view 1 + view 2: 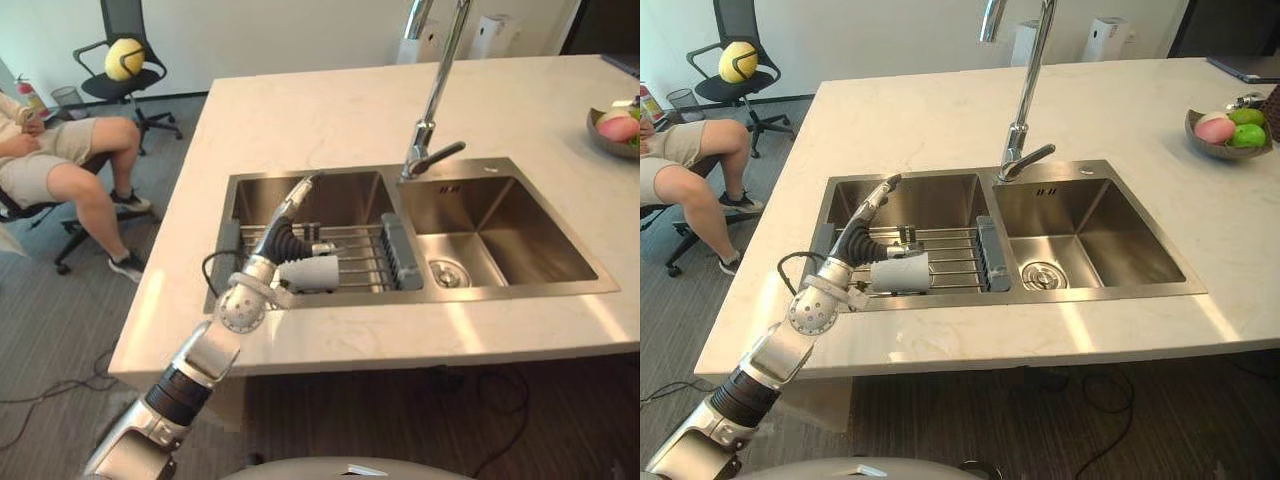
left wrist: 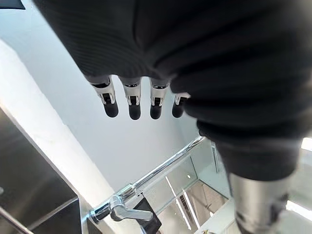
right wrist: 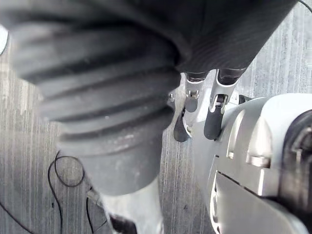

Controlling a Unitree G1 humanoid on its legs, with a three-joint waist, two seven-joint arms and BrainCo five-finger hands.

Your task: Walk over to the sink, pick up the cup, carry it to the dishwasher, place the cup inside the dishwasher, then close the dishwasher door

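Legs of a seated person (image 1: pixel 70 165) show off the worktop's (image 1: pixel 330 110) left edge, with an office chair (image 1: pixel 122 15) carrying a yellow ball (image 1: pixel 124 58) beyond them. Over the left basin (image 1: pixel 345 195) of the sink, near the worktop's front edge, the left hand (image 1: pixel 287 235) hangs with its fingers (image 1: pixel 300 192) straight and close together, holding nothing, aimed at the basin's far wall. The cup (image 1: pixel 308 272) lies on its side on the wire rack (image 1: pixel 365 250) spanning this basin. It is just beside the wrist and nearer the front edge than the fingertips, so the fingers point past it rather than at it. Whether the hand touches the cup I cannot tell. Its long axis runs roughly along the worktop's front edge, wider end toward the right basin (image 1: pixel 520 240). The pickup therefore seems to call for drawing the hand back toward the front edge, lowering it, and closing across the cup's width, not along its length. The faucet (image 1: pixel 435 100) rises between the basins, and a bowl of fruit (image 1: pixel 1210 148) sits at the worktop's right edge. The right hand (image 3: pixel 214 122) hangs low over the floor, fingers relaxed and empty, well apart from the cup, so the left is clearly the nearer.
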